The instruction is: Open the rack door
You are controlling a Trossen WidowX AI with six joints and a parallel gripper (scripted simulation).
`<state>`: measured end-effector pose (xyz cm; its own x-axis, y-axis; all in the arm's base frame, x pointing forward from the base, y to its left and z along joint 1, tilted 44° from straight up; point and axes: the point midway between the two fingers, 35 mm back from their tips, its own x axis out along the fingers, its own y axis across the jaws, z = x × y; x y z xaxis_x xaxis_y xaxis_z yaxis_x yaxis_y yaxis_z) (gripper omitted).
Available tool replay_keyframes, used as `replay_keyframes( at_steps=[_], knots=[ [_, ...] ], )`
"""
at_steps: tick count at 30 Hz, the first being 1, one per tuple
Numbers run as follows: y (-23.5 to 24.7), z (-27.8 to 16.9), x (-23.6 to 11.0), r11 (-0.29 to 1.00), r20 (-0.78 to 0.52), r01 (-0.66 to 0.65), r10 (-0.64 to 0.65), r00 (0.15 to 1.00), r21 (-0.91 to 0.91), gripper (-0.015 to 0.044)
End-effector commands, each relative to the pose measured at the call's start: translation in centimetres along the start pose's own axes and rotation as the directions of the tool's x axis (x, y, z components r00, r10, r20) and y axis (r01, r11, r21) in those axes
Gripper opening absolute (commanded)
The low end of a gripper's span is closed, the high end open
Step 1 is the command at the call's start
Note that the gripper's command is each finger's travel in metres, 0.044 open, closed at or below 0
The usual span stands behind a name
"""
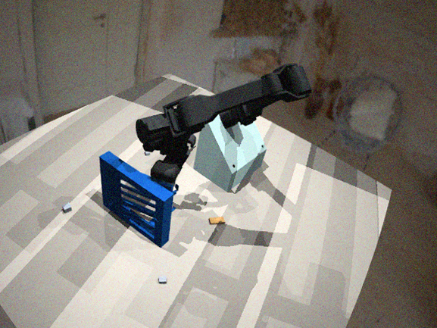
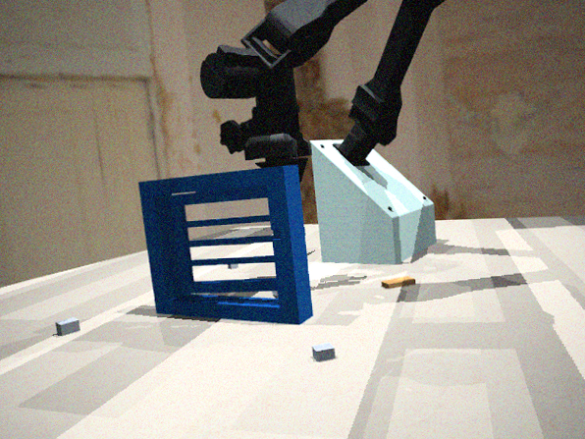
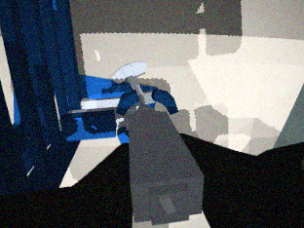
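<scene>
The blue rack frame (image 1: 163, 220) (image 2: 297, 236) stands upright on the table in the top and exterior views. Its slatted blue door (image 2: 231, 240) shows through the opening and looks slightly ajar, tilted away behind the frame. The grey upright handle (image 3: 166, 168) rises towards the camera in the wrist view, with blue brackets around its foot and a pale curved piece beyond it. My gripper (image 3: 153, 146) points down behind the frame, shut on the handle, one black finger on each side. The frame hides the fingertips in the top and exterior views. How far the handle is turned is hard to tell.
A pale teal wedge-shaped box (image 1: 230, 159) (image 2: 354, 214) stands behind the frame, close below the arm. An orange block (image 1: 216, 220) (image 2: 398, 282) lies right of the frame. Small grey blocks (image 1: 66, 207) (image 2: 323, 352) lie around the frame.
</scene>
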<state>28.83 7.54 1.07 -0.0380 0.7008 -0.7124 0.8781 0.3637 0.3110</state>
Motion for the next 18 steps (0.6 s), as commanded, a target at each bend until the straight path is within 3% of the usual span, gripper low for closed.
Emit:
replay_keyframes(
  at_steps=[1, 18],
  knots=[
    [-0.5, 0.3, 0.1, 0.995, 0.009, -0.004, 0.005, 1.000, -0.095, 0.0022],
    [-3.7, 1.6, 0.1, 0.943, 0.010, 0.000, 0.004, 1.000, -0.334, 0.0022]
  ],
)
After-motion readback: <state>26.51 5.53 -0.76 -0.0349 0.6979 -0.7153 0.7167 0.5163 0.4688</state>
